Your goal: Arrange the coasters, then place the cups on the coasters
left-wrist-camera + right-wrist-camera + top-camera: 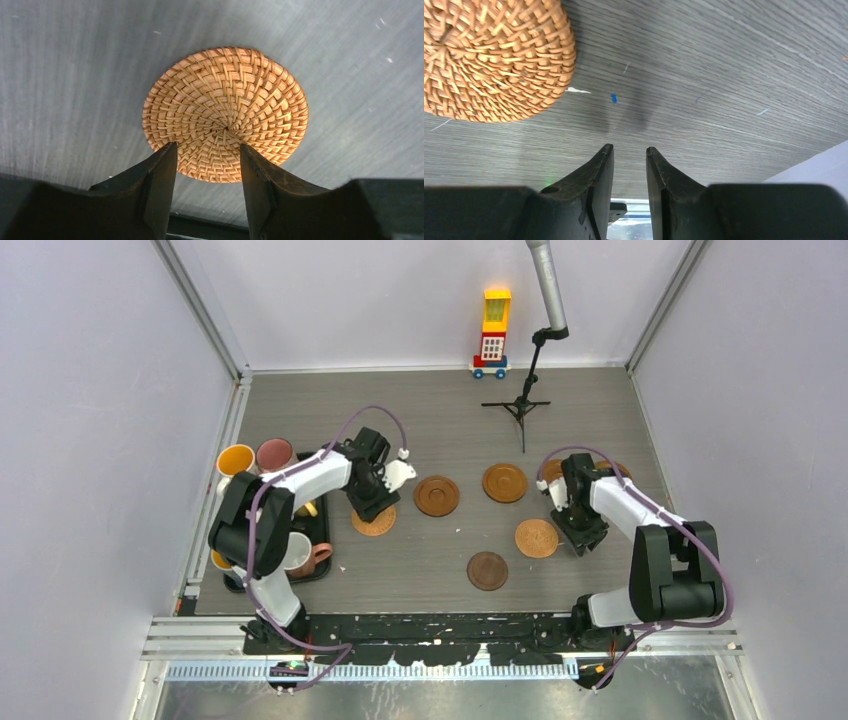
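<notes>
- Tabletop (440, 415): grey wood grain, boxed in by pale walls on the left, far and right sides, with both arm bases along the near edge.
- Middle of the far edge: a toy block tower (493, 332), and just in front of it a black tripod stand (522, 405).
- Left edge: a black tray (322, 528) crowded with cups (275, 453), an orange-lined one at its far corner and a white one toward the near end.
- Coasters are strung across the middle. A woven coaster (376, 524) (225, 112) lies left of centre, then a rimmed brown coaster (437, 495), then a second rimmed coaster (505, 482).
- A dark coaster (487, 570) lies closest to the near edge, and a right-hand woven coaster (537, 538) (489, 55) sits toward the right edge.
- Brown rims (551, 469) peek out from behind the right arm.
- Left gripper (372, 504) (207, 146) is right over the woven coaster, fingers apart and tips framing its near rim, pinching nothing.
- Right gripper (580, 535) (630, 147) hangs low over bare wood just beside the right-hand woven coaster, its fingers a narrow slit apart.
- Room to move: bare wood runs between the coasters and the far edge, left of the tripod stand. There's another bare strip along the near edge, while the right wall sits close behind the right arm.
</notes>
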### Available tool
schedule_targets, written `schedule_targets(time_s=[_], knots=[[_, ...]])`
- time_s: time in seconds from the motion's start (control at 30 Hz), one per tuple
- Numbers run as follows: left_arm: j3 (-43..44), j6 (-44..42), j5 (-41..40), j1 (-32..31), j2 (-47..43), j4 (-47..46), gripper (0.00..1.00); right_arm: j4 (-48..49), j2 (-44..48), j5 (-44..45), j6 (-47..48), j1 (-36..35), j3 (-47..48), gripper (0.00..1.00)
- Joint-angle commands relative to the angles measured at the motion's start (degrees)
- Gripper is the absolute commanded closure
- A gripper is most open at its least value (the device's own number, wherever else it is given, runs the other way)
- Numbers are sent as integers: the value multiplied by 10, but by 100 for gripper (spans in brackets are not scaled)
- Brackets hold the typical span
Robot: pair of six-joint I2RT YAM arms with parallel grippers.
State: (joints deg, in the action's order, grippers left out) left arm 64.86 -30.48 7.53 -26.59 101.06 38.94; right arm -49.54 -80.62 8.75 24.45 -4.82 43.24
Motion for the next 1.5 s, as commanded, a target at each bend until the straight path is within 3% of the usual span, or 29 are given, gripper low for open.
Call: schedule_targets(time_s=[0.0,0.17,0.3,0.57,0.87,1.17,1.47], knots=[[-53,-44,2,-25,-27,46,50,-16,20,-22,24,17,22,64],[-67,-38,3,-44,-38,47,50,-78,54,-150,11,16,85,56],[-70,-39,14,-57,-46,45,50,-63,56,-191,-27,-3,115,54],[-74,-45,21,-84,-36,42,50,28,-2,-150,-60,-112,97,59],[-91,-59,33,-129,-49,45,51,73,-73,-60,-53,-129,60,64],[-71,-37,41,-198,-25,29,51,58,-46,-37,-5,-52,22,66],[27,3,51,-291,60,8,52,42,-19,-35,93,71,5,66]])
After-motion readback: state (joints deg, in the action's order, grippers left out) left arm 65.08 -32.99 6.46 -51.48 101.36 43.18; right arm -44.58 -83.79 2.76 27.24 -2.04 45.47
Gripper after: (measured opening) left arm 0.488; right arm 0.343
